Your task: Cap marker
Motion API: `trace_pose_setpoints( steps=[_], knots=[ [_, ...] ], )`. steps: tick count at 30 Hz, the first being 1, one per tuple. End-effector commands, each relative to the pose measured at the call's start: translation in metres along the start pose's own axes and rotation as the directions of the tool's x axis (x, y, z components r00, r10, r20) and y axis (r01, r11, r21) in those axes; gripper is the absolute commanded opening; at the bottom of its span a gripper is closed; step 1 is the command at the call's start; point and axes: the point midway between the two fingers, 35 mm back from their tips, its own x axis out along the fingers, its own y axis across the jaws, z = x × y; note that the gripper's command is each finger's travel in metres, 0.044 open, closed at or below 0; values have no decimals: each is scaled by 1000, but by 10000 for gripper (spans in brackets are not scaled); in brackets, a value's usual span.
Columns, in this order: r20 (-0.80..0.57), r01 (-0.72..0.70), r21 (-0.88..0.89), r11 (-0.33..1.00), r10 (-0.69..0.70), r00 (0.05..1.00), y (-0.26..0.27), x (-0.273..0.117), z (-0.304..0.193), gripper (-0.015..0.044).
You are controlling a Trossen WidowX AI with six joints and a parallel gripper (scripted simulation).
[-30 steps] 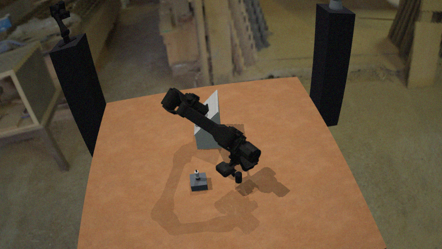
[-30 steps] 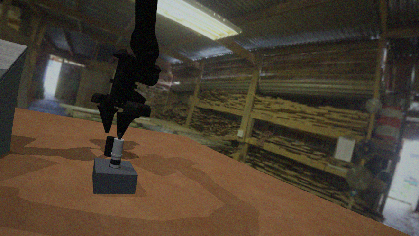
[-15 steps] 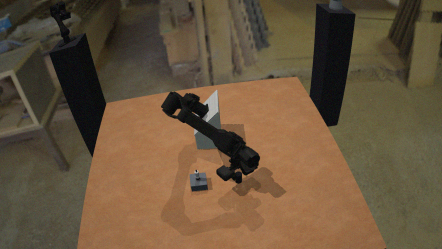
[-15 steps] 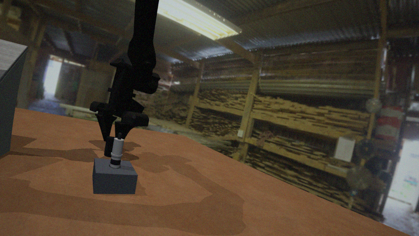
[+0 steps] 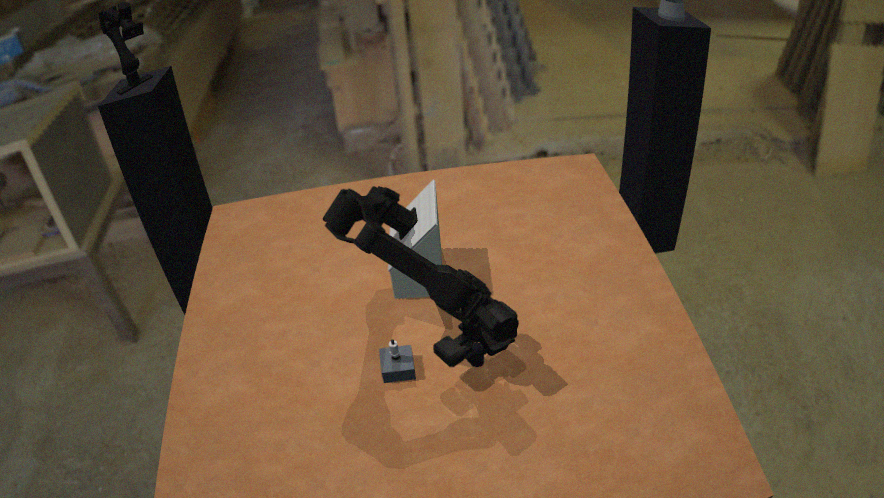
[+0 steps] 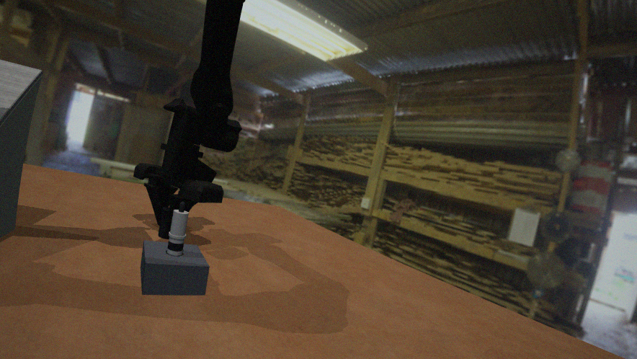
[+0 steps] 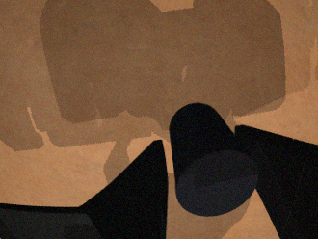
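A white marker (image 5: 393, 349) (image 6: 179, 223) stands upright, dark tip up, in the dark grey holder block (image 5: 399, 373) (image 6: 174, 280). The black cap (image 5: 475, 358) (image 6: 163, 229) (image 7: 217, 183) stands upright on the table, beyond the block in the exterior view. My gripper (image 5: 473, 350) (image 6: 169, 215) (image 7: 198, 142) is low over the cap, pointing down, with a finger on each side of it. In the wrist view the right finger meets the cap's edge, and a narrow strip of table shows between the left finger and the cap. The fingers stand open around it. The marker partly hides them in the exterior view.
A grey wedge-shaped box (image 5: 411, 284) (image 6: 13, 178) with a sloped light top stands behind, partly under the arm. The arm reaches out from its sloped top. Two dark pedestals (image 5: 154, 185) (image 5: 665, 123) stand beyond the table edges.
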Motion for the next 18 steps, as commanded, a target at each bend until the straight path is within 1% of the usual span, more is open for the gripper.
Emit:
trace_pose_setpoints(
  steps=[1, 7, 10, 11, 18],
  knots=[
    [0, 3, -4, 1000, -3, 1000, 0, 1, 0, 126],
    [0, 3, -4, 1000, -3, 1000, 0, 1, 0, 86],
    [0, 3, -4, 1000, -3, 1000, 0, -4, 1, 8],
    [1, 2, -4, 1000, -2, 1000, 0, -8, 1, 0],
    [2, 1, -4, 1000, -1, 1000, 0, -33, 2, 0]
  ],
)
